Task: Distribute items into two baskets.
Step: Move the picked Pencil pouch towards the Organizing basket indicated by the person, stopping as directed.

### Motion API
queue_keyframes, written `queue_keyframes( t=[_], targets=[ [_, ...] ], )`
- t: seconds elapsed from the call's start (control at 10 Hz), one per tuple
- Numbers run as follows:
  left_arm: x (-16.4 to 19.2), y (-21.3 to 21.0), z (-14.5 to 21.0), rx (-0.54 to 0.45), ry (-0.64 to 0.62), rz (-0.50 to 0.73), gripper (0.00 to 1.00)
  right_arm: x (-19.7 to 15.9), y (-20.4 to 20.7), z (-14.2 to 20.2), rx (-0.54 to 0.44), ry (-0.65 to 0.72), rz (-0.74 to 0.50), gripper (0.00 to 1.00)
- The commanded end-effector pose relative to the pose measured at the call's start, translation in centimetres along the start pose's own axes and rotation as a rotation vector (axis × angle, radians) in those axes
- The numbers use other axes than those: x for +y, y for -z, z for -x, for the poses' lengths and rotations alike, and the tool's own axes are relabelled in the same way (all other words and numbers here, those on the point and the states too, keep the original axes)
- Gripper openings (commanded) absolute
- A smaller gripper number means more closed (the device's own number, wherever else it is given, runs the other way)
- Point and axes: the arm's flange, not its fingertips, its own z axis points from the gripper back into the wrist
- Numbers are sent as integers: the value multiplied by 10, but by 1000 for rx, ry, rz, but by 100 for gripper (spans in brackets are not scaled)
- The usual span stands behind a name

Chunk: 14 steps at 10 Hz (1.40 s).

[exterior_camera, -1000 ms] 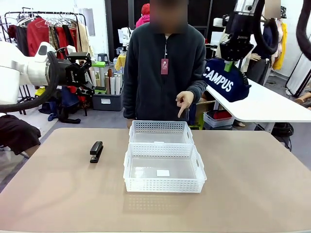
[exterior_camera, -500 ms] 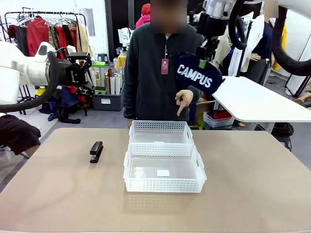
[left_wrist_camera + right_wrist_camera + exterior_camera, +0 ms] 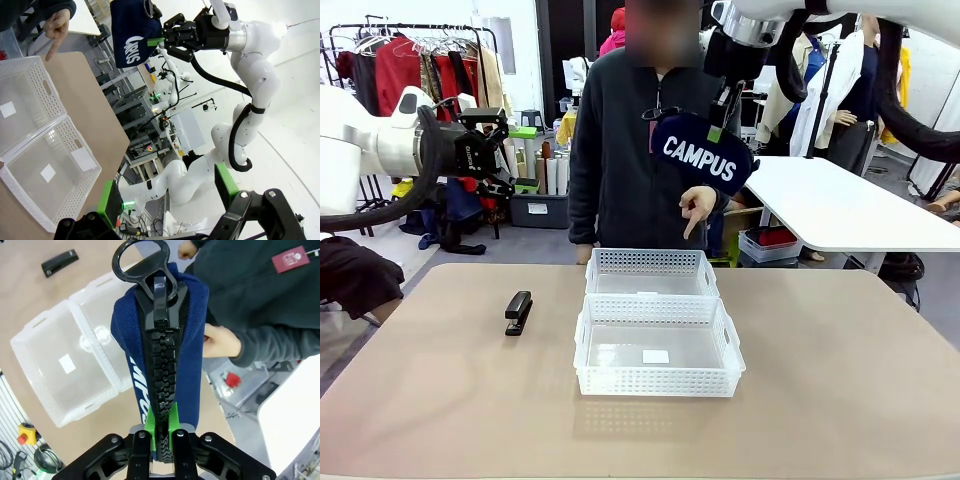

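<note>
Pouch [image 3: 705,155], soft, light and slumping, hangs from the right gripper [image 3: 161,427] clenched on its zip seam, seemingly the firmest place to hold.

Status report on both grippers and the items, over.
Right gripper shut on navy blue soft CAMPUS zip pouch, held high. Left gripper open, empty. Person's hand points at far translucent white lattice basket.

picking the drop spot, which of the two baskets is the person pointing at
The far basket, nearest the person: the person's hand points down above its rim. The near basket sits on the robot's side.
</note>
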Motion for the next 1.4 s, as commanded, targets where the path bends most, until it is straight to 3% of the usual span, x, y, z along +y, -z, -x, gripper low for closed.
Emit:
queue_keyframes(
  t=[0.0,0.6,1.3],
  targets=[
    [-2,-1,0,-2,4,1,100,-4,-3,-3,-10,12,6,0],
    [-2,-1,0,-2,4,1,100,-2,2,1,3,4,-1,0],
    [-2,-1,0,-2,4,1,100,35,81,-54,92,-332,-9,0]
  ],
)
